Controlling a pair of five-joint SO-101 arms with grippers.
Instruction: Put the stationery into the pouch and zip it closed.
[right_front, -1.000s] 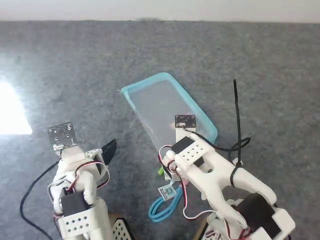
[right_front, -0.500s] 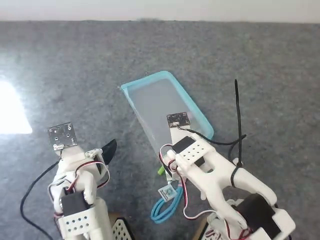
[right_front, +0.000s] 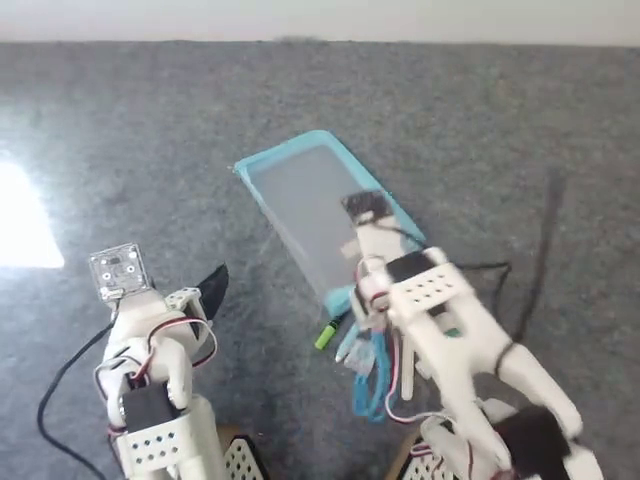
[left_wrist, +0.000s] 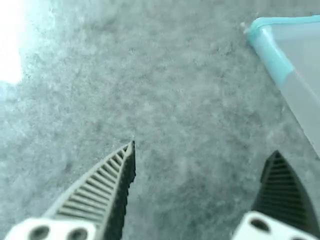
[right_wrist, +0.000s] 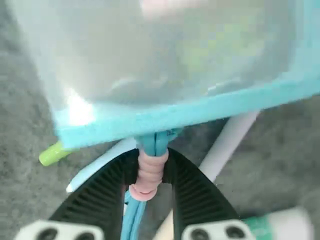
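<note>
Grey table (right_front: 120, 120) carries the pouch (right_front: 300, 195); the right end effector (right_wrist: 148, 157) pinches its blue cord (right_wrist: 152, 142) at the near end, probably to steady it. Pens (right_front: 330, 335) lie outside, just beside; the left end effector (left_wrist: 203, 150) hangs spread.

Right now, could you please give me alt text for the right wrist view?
The right claw grips a pink bead on a blue cord at the turquoise edge of the translucent pouch. A white pen and a green-tipped pen lie on the table nearby.
</note>
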